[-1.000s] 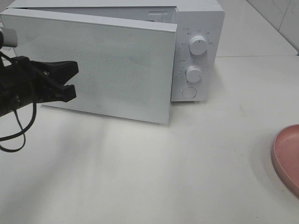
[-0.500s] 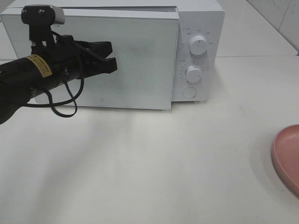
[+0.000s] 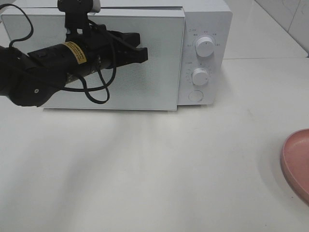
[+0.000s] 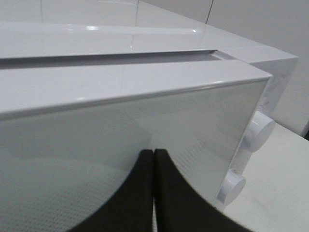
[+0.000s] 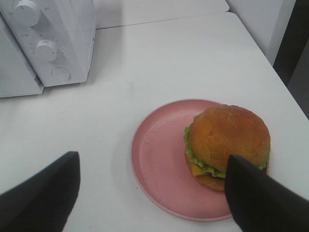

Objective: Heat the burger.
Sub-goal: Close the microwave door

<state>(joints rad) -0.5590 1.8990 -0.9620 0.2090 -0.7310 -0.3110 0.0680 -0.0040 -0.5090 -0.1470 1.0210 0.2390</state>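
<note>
You're looking along the left gripper point(image 4: 153, 159), fingers point(image 4: 137, 193) pressed together w/ no gap, tips right up against the microwave door point(image 4: 96, 140). Door's frosted white w/ a dotted mesh pattern low down. A thin dark gap runs between door top and the microwave point(image 4: 120, 41) body. Two white knobs point(image 4: 258, 131) sit beside the door's far edge.

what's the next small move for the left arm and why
Probably push the left gripper further against the microwave door: its jaws are shut at the door's front and the door still looks slightly ajar. The burger sits outside on the pink plate, though the door is being pushed shut.
</note>
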